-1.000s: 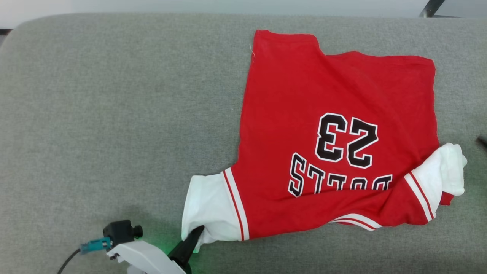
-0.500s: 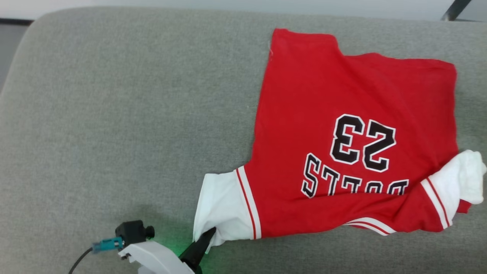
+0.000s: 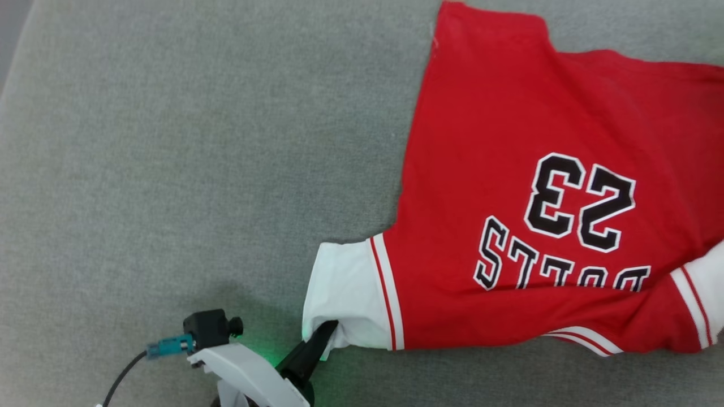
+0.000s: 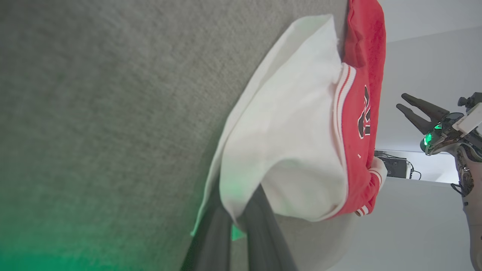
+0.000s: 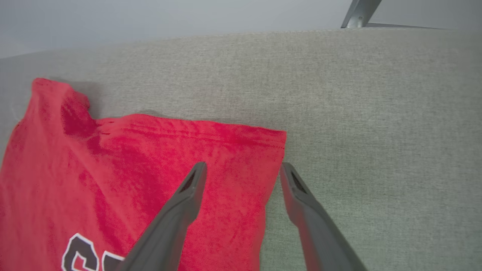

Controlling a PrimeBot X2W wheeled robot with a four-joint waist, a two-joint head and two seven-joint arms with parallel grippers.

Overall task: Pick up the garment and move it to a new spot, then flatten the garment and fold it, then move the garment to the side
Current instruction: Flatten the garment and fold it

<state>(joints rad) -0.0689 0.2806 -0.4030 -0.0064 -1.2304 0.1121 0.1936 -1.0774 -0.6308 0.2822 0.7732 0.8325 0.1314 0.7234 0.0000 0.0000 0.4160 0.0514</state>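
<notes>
Here, the red jersey-style T-shirt with white sleeves and striped trim, the garment [image 3: 509, 186], lies spread on the right part of the grey, coarse-woven padded worktop [image 3: 169, 141], with the face that carries the black-and-white "23" turned up. The print reads upside down in the head view, so I judge that the shoulders are at the near side and the plain red hem [image 5: 271, 137] at the far side. Its long axis therefore runs away from the robot, a little slanted. The left gripper [image 3: 322, 339] has its two dark fingers pressed together on the near corner of the left white sleeve [image 3: 345, 294], and from this point the whole garment extends to the right and away. The right gripper [image 5: 243, 167] stands wide open above the far right corner of the hem: one finger is over the red cloth, the other over the bare grey worktop, and the side edge of the garment passes between them. It does not touch the cloth. The two grippers thus mark opposite corners, and the right arm is clearly the nearer one to the hem. The cloth looks thin, soft and limp, with creases near the right sleeve [image 3: 704, 288], so it will probably sag and drag on the rough weave if it is lifted by one corner.
</notes>
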